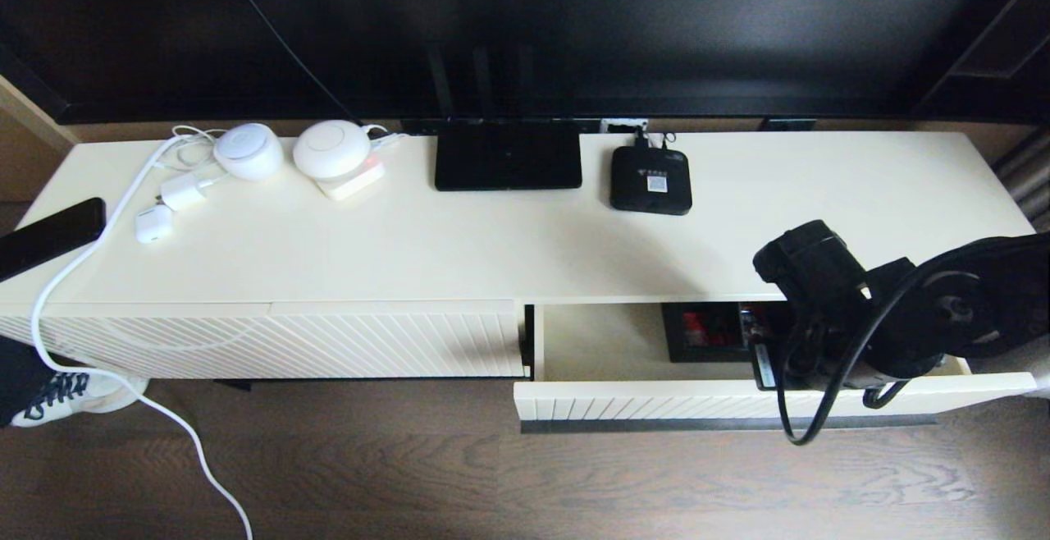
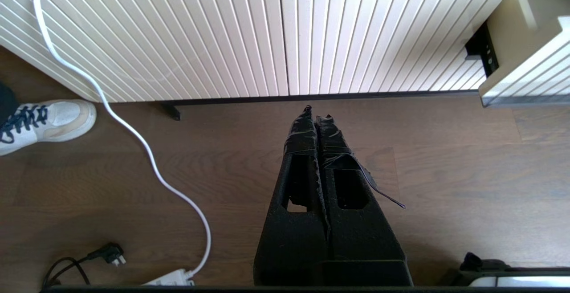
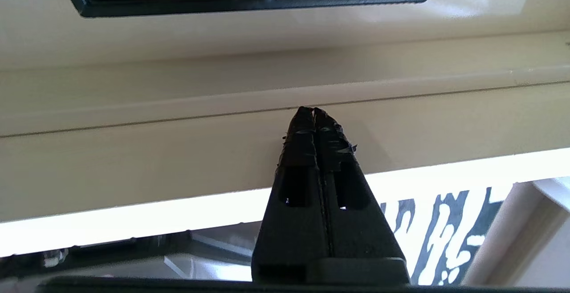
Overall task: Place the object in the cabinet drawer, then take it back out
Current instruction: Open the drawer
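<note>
Working the closed, empty right gripper at the cream ribbed-front cabinet drawer, I see the black three-compartment organizer box just ahead inside; I judge: open first, then reach in squarely.

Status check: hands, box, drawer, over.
Right hand shut, empty, at the drawer's front edge. Left hand shut, parked low over the floor. Organizer box sits inside the open drawer. Nothing blocking.

Your head view looks down over the cabinet; the right wrist view sits close above the open drawer, which all three views share.
</note>
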